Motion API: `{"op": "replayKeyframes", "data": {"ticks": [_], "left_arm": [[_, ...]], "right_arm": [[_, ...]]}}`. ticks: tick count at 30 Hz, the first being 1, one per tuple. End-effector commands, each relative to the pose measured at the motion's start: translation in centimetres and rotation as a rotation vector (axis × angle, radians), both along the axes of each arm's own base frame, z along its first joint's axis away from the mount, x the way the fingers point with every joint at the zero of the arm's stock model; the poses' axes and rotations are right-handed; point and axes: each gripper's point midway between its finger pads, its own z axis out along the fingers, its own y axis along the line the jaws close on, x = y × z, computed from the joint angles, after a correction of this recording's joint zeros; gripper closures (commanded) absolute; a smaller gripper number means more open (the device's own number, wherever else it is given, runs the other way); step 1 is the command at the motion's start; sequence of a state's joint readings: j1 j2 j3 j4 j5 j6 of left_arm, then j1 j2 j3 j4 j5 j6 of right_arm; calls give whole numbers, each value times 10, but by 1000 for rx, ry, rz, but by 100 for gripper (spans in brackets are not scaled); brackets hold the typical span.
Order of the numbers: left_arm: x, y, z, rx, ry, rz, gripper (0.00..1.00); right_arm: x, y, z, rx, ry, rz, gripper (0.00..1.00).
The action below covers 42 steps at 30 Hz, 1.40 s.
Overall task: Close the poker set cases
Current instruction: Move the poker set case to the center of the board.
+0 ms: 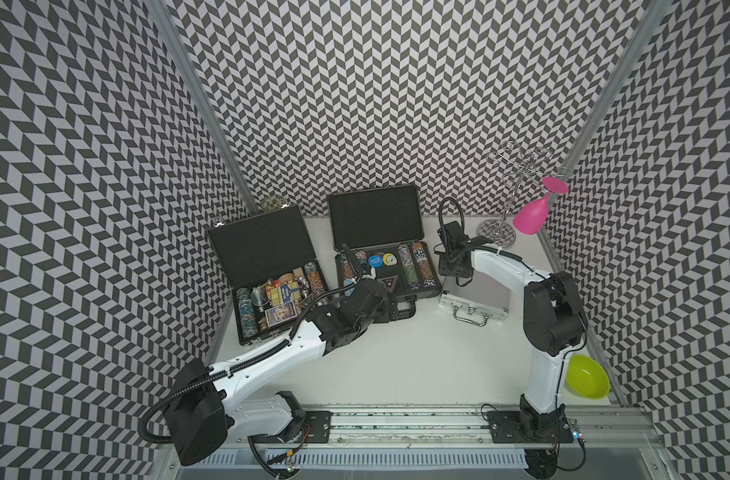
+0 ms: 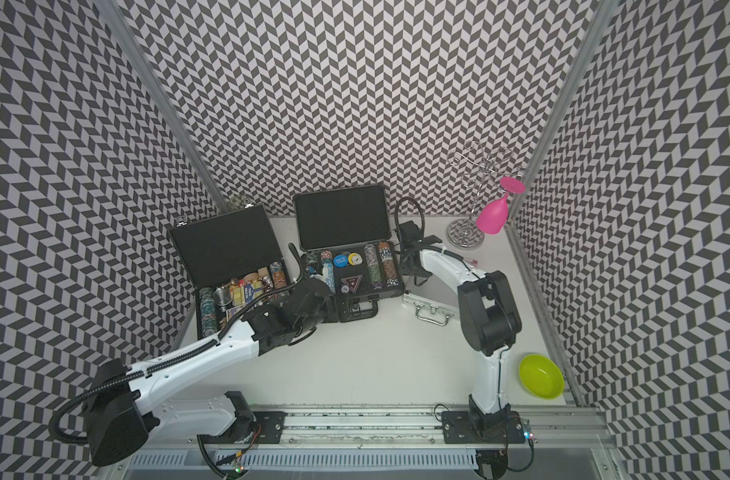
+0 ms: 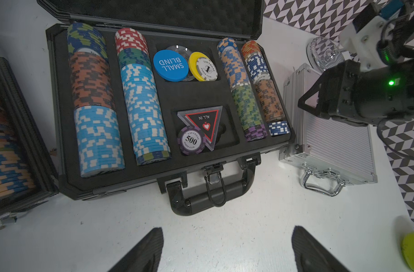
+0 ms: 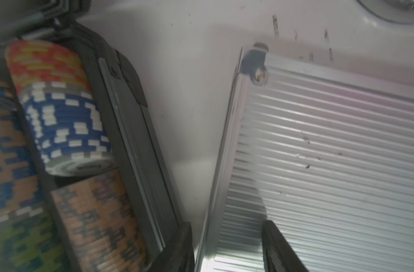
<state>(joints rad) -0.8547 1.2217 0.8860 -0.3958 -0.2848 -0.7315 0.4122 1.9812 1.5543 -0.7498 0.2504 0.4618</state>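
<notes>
Noting ribbed grey case (image 1: pixel 375 216) lid-up, flat black case (image 1: pixel 257 245) open to its left, silver case (image 1: pixel 483 297) shut just right. Found left gripper (image 3: pixel 227 249) splayed, empty, before its handle; right gripper (image 1: pixel 452 272) half open beside it. Liable to skate on smooth white table (image 1: pixel 396 365) or jam on any proud chips (image 3: pixel 97 136) if shoved. Hemmed by patterned walls (image 1: pixel 396 104).

Black case (image 1: pixel 257 245) and grey case (image 1: pixel 375 216) open; silver case (image 1: pixel 488 297) closed.
</notes>
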Motion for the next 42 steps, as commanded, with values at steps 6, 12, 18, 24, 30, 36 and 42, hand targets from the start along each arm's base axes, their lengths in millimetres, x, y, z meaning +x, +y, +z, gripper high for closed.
{"op": "replayKeyframes", "data": {"ticks": [6,12,18,24,30,36,42], "left_arm": [[5,11,18,3,-55,46,12],[6,10,26,-13,-69,45,12],[6,8,39,-38,-85,37,13],[7,-2,46,-50,-89,5,13],[8,-8,50,-37,-88,-15,13],[8,-8,48,-29,-86,-19,13],[6,-10,37,-34,-65,-29,13]], "right_arm": [[-32,-25,-50,-221,141,-5,56],[-65,-52,-64,-278,180,-35,62],[-80,-76,-58,-312,179,-33,63],[-84,-100,-47,-308,161,-27,64],[-84,-126,-34,-271,142,-65,64],[-75,-99,2,-64,42,-79,54],[-80,-77,40,205,-44,-193,50]]}}
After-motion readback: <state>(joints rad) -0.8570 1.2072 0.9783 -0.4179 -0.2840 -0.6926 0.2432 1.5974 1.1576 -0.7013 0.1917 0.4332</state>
